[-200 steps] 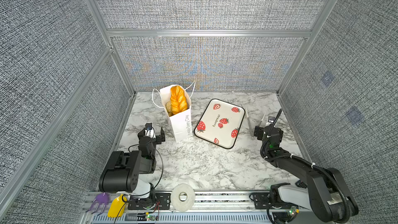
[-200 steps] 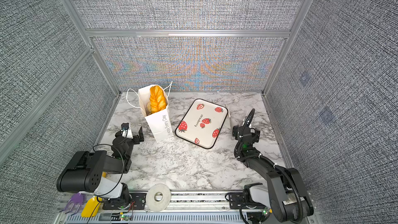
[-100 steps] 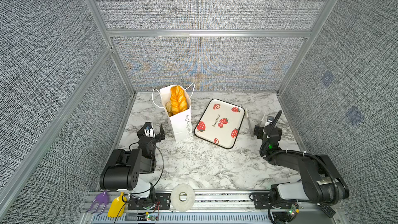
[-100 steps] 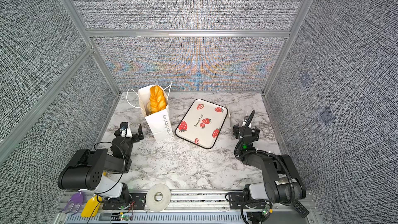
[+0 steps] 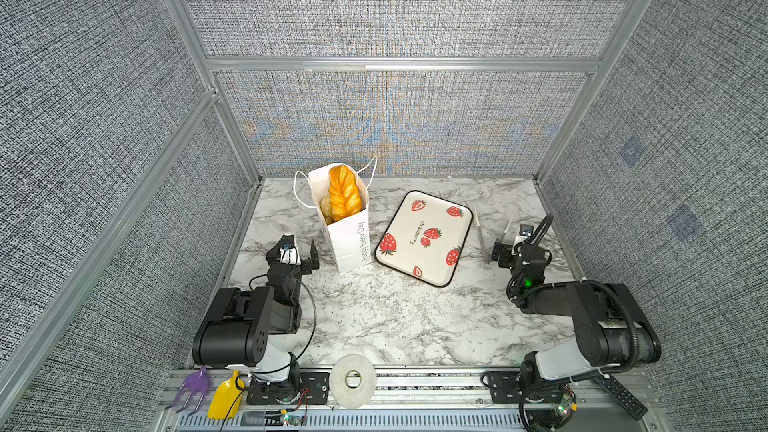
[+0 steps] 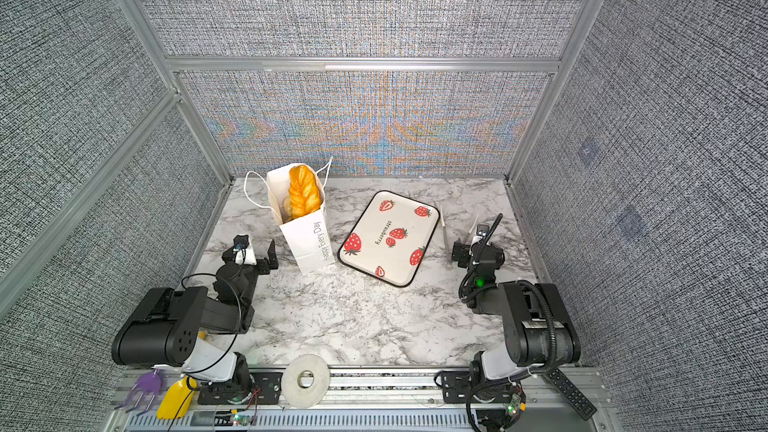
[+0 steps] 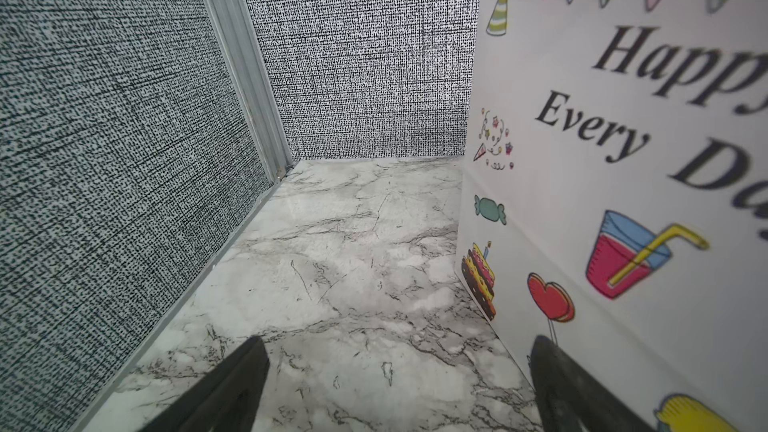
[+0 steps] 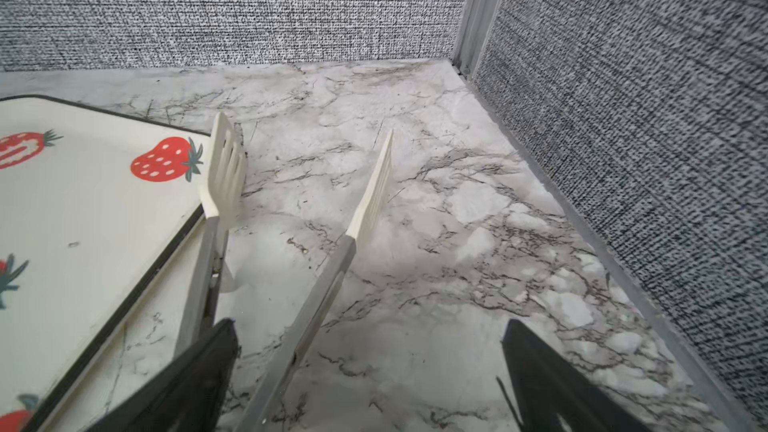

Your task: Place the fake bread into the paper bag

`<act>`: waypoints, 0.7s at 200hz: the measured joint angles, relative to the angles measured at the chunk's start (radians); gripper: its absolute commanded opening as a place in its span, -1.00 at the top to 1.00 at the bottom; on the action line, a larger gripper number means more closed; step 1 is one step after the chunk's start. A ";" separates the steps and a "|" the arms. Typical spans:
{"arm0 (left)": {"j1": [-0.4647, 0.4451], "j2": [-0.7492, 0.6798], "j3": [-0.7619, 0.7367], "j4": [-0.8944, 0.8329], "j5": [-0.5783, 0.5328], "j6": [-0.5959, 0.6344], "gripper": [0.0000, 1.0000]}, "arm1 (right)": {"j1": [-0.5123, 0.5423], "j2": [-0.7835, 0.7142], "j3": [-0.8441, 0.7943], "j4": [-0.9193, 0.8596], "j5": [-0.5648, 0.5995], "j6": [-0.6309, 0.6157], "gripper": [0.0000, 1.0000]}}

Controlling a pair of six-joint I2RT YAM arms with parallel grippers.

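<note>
The left gripper (image 7: 399, 351) and right gripper (image 8: 370, 338) stood wide open, gripping nothing. The fake bread (image 5: 343, 193) sat inside the paper bag (image 5: 349, 243), and the strawberry tray (image 5: 437, 214) lay bare, so the task looked finished.

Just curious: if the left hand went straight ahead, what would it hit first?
Likely the paper bag: the left hand's right finger points at it.
</note>
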 measured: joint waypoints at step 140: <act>0.000 0.004 0.009 -0.006 0.002 0.001 -0.99 | -0.024 0.030 -0.019 0.061 -0.109 0.000 -0.98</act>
